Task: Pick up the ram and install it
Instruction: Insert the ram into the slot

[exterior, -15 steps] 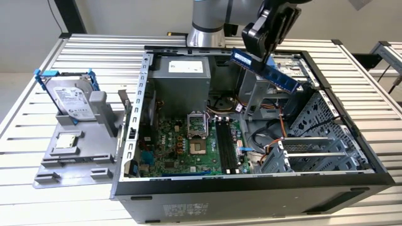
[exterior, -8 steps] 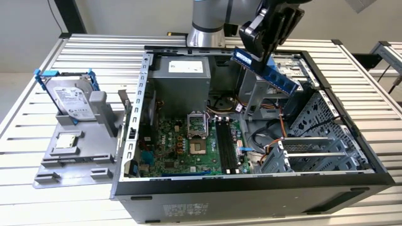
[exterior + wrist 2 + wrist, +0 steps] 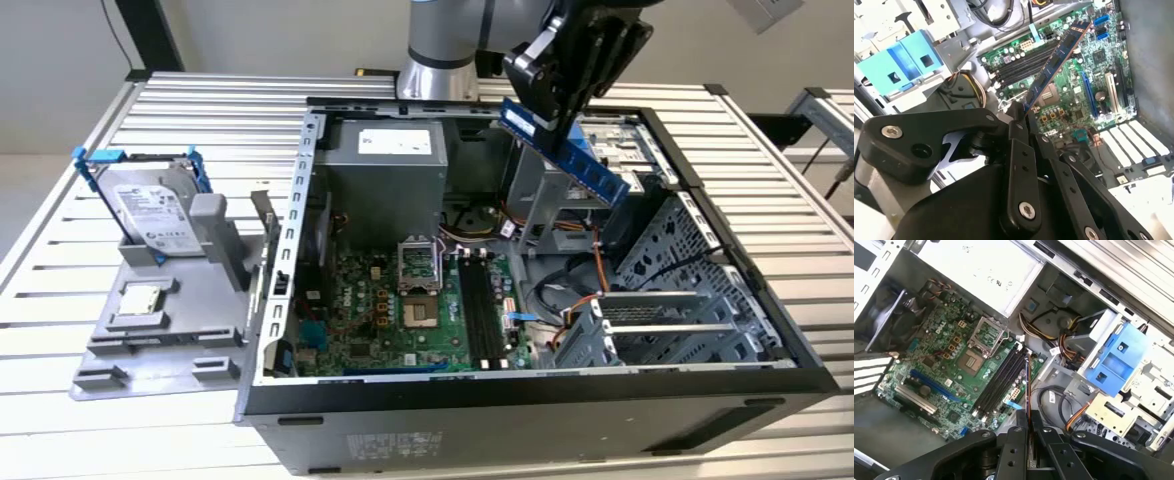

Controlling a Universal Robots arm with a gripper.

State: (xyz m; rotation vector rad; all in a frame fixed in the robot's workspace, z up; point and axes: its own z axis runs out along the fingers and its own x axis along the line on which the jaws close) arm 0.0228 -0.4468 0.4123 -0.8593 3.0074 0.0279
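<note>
My black gripper (image 3: 545, 105) is shut on the ram (image 3: 571, 152), a long blue-green stick that hangs tilted above the open computer case (image 3: 534, 395), over its far right part. In the second wrist view the ram (image 3: 1056, 62) sticks out from the gripper (image 3: 1021, 116) towards the green motherboard (image 3: 1089, 75). Edge-on in the first wrist view, the ram (image 3: 1027, 385) runs from the gripper (image 3: 1029, 426) beside the black memory slots (image 3: 999, 382). Those slots (image 3: 481, 310) lie on the motherboard (image 3: 380, 320), below the ram and apart from it.
A silver hard drive in a blue frame (image 3: 147, 205) stands on a grey fixture (image 3: 160, 330) at the exterior view's left. Inside the case are the power supply (image 3: 387, 150), loose cables (image 3: 587, 290), a metal drive cage (image 3: 681, 320) and a blue caddy (image 3: 1114, 357).
</note>
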